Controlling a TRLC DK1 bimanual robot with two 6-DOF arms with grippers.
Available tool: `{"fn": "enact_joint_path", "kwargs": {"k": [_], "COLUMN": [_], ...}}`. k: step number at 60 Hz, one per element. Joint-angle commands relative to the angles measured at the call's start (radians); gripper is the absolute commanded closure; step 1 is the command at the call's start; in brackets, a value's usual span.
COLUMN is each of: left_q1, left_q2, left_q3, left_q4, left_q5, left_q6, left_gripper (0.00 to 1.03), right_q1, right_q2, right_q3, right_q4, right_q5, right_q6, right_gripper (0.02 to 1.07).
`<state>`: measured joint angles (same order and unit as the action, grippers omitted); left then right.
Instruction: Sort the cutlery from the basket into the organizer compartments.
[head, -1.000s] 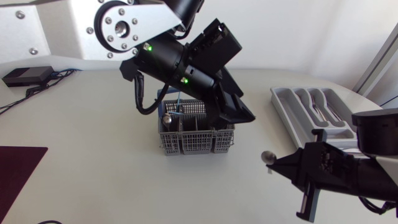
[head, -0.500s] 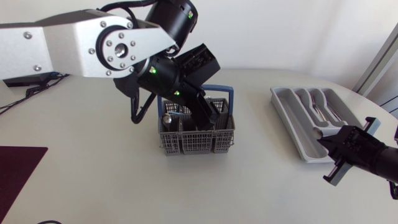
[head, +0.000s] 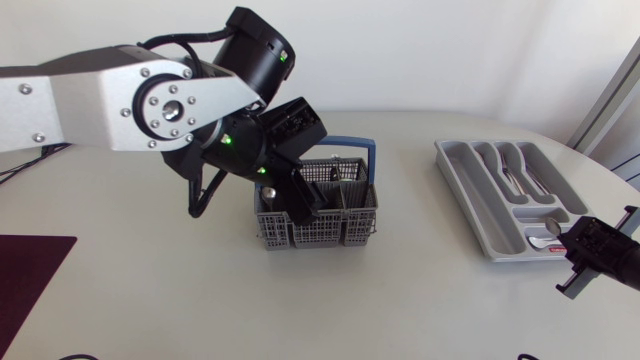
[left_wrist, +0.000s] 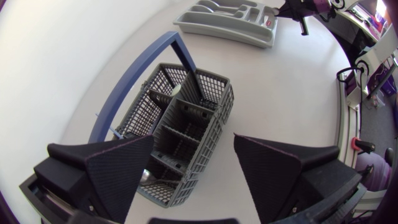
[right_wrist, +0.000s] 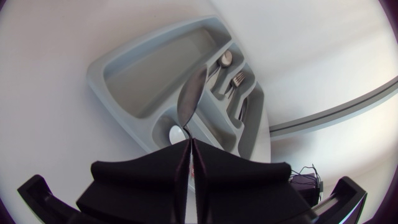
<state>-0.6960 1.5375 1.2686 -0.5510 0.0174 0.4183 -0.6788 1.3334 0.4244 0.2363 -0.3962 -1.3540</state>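
Two sets of jaws: left (left_wrist: 193, 140) spread above basket (head: 320, 228), right (right_wrist: 189, 142) pinching utensil (right_wrist: 191, 93) over organizer (right_wrist: 143, 74).

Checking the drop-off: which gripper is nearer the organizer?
Right. The right gripper holds a spoon at the end of the organizer; the left gripper is over the basket.

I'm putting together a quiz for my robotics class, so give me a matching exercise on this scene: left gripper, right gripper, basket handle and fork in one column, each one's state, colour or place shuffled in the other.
1. left gripper
2. right gripper
3. basket handle
4. fork

A. blue
B. lying in the organizer
C. open, over the basket
D. shut on a spoon

Pairs: 1-C, 2-D, 3-A, 4-B
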Motion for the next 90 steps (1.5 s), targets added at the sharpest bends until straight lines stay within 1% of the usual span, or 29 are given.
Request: {"fn": "enact_joint_path", "kwargs": {"k": [1, 8, 15, 24, 29, 31, 33, 35, 43, 46, 58, 66, 69, 73, 78, 83, 90], "left_q1": [0.021, 0.030, 0.032, 0.032, 0.032, 0.032, 0.032, 0.033, 0.044, 0.047, 0.055, 0.079, 0.085, 0.096, 0.112, 0.124, 0.142], "left_q2": [-0.043, -0.056, -0.065, -0.076, -0.083, -0.088, -0.093, -0.099, -0.119, -0.126, -0.174, -0.205, -0.217, -0.232, -0.247, -0.255, -0.267], "left_q3": [-0.023, -0.037, -0.051, -0.060, -0.069, -0.074, -0.078, -0.083, -0.100, -0.107, -0.147, -0.169, -0.178, -0.189, -0.206, -0.222, -0.238], "left_q4": [0.002, 0.000, 0.000, -0.001, -0.004, -0.004, -0.004, -0.004, -0.004, -0.004, -0.004, -0.006, -0.007, -0.007, -0.007, -0.006, -0.006], "left_q5": [-0.008, -0.008, -0.013, -0.016, -0.020, -0.020, -0.022, -0.025, -0.027, -0.028, -0.033, -0.033, -0.034, -0.034, -0.034, -0.033, -0.033], "left_q6": [-0.010, -0.010, -0.010, -0.012, -0.012, -0.012, -0.013, -0.013, -0.013, -0.013, -0.016, -0.016, -0.016, -0.016, -0.016, -0.015, -0.012], "left_gripper": [0.15, 0.15, 0.15, 0.15, 0.15, 0.15, 0.15, 0.15, 0.15, 0.15, 0.15, 0.15, 0.15, 0.15, 0.15, 0.15, 0.15], "right_q1": [-0.030, -0.053, -0.065, -0.077, -0.087, -0.088, -0.090, -0.091, -0.091, -0.091, -0.096, -0.113, -0.122, -0.137, -0.146, -0.150, -0.131], "right_q2": [0.069, 0.156, 0.214, 0.294, 0.303, 0.305, 0.305, 0.305, 0.302, 0.296, 0.266, 0.224, 0.201, 0.165, 0.112, 0.059, -0.011], "right_q3": [0.039, 0.073, 0.105, 0.123, 0.113, 0.106, 0.097, 0.091, 0.066, 0.059, 0.050, 0.054, 0.057, 0.062, 0.086, 0.113, 0.102], "right_q4": [0.051, 0.103, 0.118, 0.181, 0.196, 0.196, 0.201, 0.202, 0.221, 0.221, 0.222, 0.213, 0.201, 0.155, 0.051, -0.066, -0.147], "right_q5": [-0.009, -0.007, -0.003, 0.007, 0.005, 0.007, 0.007, 0.007, 0.013, 0.014, 0.020, 0.019, 0.019, 0.010, -0.010, -0.043, -0.064], "right_q6": [-0.056, -0.079, -0.096, -0.119, -0.146, -0.158, -0.175, -0.183, -0.200, -0.200, -0.198, -0.180, -0.162, -0.157, -0.112, -0.060, 0.015], "right_gripper": [1.00, 1.00, 1.00, 0.99, 0.98, 0.95, 0.91, 0.85, 0.53, 0.45, 0.24, 0.17, 0.15, 0.14, 0.14, 0.11, 0.11]}}
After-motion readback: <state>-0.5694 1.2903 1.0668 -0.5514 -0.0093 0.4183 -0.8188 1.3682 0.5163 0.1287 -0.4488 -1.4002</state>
